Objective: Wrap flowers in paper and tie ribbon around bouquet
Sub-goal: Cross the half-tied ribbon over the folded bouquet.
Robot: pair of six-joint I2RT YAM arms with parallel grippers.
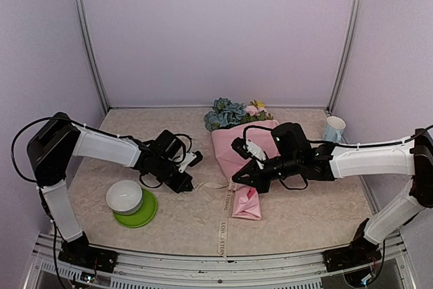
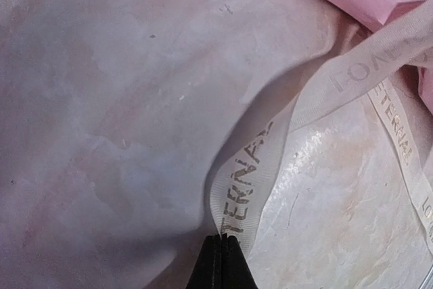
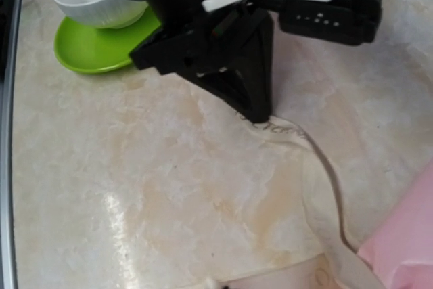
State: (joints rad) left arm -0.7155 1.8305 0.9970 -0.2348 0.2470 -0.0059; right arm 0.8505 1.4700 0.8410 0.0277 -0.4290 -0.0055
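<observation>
Pink paper (image 1: 247,206), rolled as a cone, lay at mid-table with its narrow end toward the near edge. Blue, pink and yellow flowers (image 1: 230,114) showed above its wide far end, the whole forming the bouquet (image 1: 223,147).

Cream ribbon (image 2: 252,181), printed with dark lettering, ran from the near edge up to the cone's narrow end. One length curved away leftward across the marble-patterned table (image 1: 304,214).

Left gripper (image 2: 220,263): jaws pressed together, clamped on the end of that leftward ribbon length, low over the tabletop, left of the cone.

Right gripper (image 1: 238,179): jaws together, tip lying at the cone's lower part. Whether it pinched anything could not be told.

White bowl (image 1: 124,196) sat on a green plate (image 1: 143,216) at near left, apart from the ribbon.

Pale cup (image 1: 333,128) stood upright at far right, well apart from the bouquet.
</observation>
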